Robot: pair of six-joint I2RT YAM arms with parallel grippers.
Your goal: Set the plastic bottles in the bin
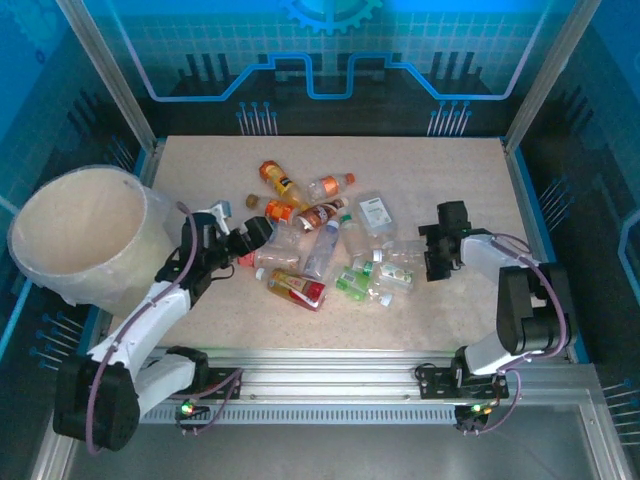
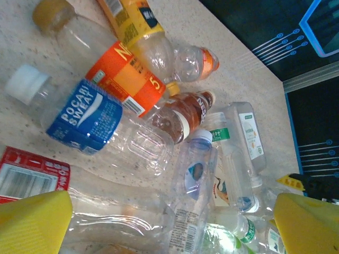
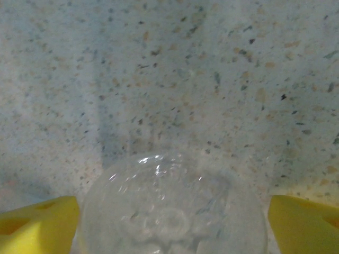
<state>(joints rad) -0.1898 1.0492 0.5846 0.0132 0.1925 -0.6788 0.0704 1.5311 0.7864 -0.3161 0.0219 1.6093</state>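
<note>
Bottles (image 1: 325, 250) lie heaped mid-table, well apart from the bin (image 1: 75, 225) at the left. Treat the clear bottle (image 3: 172, 211) as light, thin-walled and slippery; grip across its body. The right gripper (image 3: 172, 225) points down, pads flanking it; you cannot tell whether they press. The left gripper (image 2: 169, 222) hovers wide open over the heap.

Clear bottle (image 3: 172, 211) blurred, lower part cut off by bottom edge.

The plastic bottles (image 2: 137, 148) before me are clear, glossy, crinkled. The table (image 3: 212, 79) looks matt, speckled like stone.
</note>
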